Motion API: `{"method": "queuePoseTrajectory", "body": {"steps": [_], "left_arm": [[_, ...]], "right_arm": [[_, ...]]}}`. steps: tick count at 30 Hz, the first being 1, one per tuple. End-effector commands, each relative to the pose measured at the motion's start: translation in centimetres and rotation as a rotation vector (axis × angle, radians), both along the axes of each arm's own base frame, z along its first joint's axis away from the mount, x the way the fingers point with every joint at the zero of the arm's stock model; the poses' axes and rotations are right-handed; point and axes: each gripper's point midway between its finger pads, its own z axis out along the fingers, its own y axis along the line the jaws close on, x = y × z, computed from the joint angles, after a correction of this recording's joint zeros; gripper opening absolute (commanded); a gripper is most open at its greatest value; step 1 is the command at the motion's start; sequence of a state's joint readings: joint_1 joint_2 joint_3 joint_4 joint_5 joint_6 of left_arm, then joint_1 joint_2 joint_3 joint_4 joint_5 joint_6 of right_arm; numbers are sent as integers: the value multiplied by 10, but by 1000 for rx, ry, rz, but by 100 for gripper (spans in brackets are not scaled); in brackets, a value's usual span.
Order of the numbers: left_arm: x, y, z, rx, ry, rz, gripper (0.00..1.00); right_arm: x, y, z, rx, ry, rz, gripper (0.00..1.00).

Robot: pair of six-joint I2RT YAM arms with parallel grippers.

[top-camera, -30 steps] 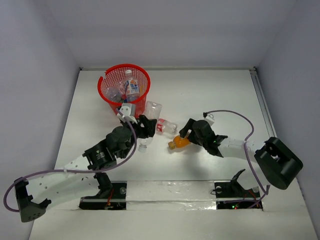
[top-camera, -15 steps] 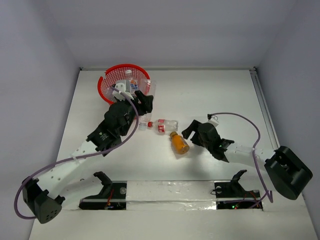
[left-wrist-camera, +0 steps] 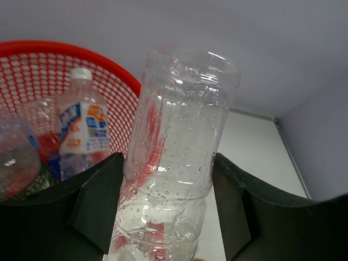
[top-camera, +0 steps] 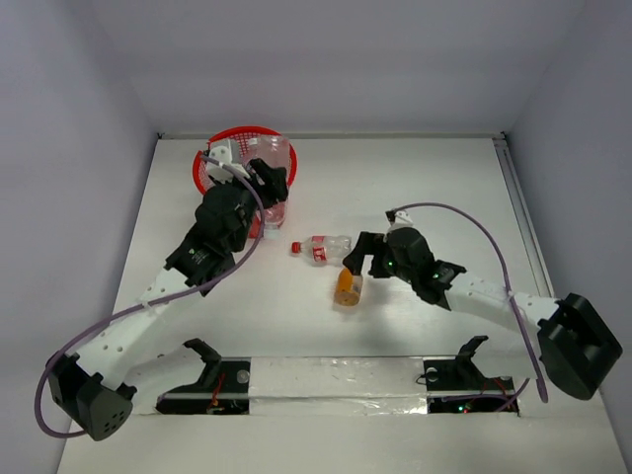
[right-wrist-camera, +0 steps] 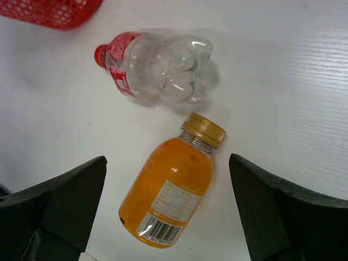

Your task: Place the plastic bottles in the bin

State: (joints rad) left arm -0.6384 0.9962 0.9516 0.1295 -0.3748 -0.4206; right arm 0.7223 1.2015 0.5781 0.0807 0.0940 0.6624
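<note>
Clamping a clear bottle (left-wrist-camera: 179, 136), the left claw (left-wrist-camera: 169, 204) holds it at the rim of the red bin (left-wrist-camera: 32, 51); the right claw (right-wrist-camera: 167, 160) gapes wide above an orange bottle (right-wrist-camera: 174, 187) lying on the counter (right-wrist-camera: 283, 81), barcode (right-wrist-camera: 159, 228) showing, label print unreadable.

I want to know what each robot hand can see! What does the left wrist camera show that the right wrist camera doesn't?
Only the left wrist view: a clear bottle gripped between the left fingers, and a white-capped bottle standing inside the bin.
Only the right wrist view: an orange bottle lying between the open right fingers, not touched by them, and a red-capped bottle lying just past it.
Both: the red bin, though the right wrist view catches only an edge, and the white table.
</note>
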Motion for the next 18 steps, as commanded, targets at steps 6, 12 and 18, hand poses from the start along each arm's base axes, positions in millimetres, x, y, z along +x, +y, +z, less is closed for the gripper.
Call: {"method": "queuePoseTrajectory", "body": {"steps": [6, 12, 18], "left_arm": [[43, 44, 56, -5, -97, 230, 36], [68, 72, 86, -3, -135, 328, 36], [103, 105, 91, 46, -134, 436, 36]], "right_arm": [[-19, 41, -34, -71, 105, 195, 100], [-16, 25, -51, -103, 122, 102, 100], [-20, 20, -56, -97, 128, 87, 90]]}}
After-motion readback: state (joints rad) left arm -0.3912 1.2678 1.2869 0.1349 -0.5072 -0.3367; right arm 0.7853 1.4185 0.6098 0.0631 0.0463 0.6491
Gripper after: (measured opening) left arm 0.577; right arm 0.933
